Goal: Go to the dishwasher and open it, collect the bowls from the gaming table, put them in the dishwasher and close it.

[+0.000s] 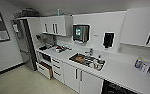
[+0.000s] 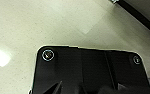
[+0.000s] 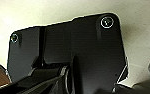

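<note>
The dishwasher (image 1: 116,89) appears as a dark opening under the white counter (image 1: 121,72) at the lower right of the head view, to the right of the sink cupboard doors. Its edge cuts it off and I cannot tell how its door stands. The bowls and the gaming table are out of view. In the left wrist view the arm's dark plate hangs over pale floor (image 2: 41,22). The right wrist view has the same kind of plate over pale floor (image 3: 41,12).
A tall steel fridge (image 1: 22,42) stands at the left end of the kitchen run. A low drawer (image 1: 46,69) beside it is pulled out. The sink (image 1: 87,60) holds dishes. A bottle (image 1: 138,62) stands on the counter at the right. Pale floor (image 1: 21,82) lies before the cabinets.
</note>
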Available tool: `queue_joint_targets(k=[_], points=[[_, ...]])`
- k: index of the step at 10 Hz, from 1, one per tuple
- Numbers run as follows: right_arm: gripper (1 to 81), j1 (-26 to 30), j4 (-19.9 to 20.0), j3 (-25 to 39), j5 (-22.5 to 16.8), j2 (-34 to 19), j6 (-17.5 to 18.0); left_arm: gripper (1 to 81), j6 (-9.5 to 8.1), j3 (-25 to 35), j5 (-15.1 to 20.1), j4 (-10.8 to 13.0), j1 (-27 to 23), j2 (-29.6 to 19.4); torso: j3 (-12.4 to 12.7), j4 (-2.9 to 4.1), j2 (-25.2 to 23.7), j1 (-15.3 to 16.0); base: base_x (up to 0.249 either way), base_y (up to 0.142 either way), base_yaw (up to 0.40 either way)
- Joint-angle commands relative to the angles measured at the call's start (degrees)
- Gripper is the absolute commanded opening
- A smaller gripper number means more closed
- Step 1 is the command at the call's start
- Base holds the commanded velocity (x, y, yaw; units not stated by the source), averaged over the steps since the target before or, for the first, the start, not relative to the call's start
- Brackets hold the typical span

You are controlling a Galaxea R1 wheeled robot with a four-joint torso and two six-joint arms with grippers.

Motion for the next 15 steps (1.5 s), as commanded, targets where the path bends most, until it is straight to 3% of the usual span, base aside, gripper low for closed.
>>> queue_joint_targets(k=[1, 15], points=[[81.1, 2.90, -0.04, -0.16, -2.92, -0.21, 0.04, 81.1, 0.20, -0.21, 2.33, -0.41, -3.30, -0.11, 0.00, 0.00, 0.00, 0.00, 0.000, 0.000, 0.146], [81.1, 2.73, 0.05, -0.16, -2.39, -0.21, 0.04, 81.1, 0.20, -0.21, 2.42, -0.41, -3.30, -0.20, 0.00, 0.00, 0.00, 0.00, 0.000, 0.000, 0.146]])
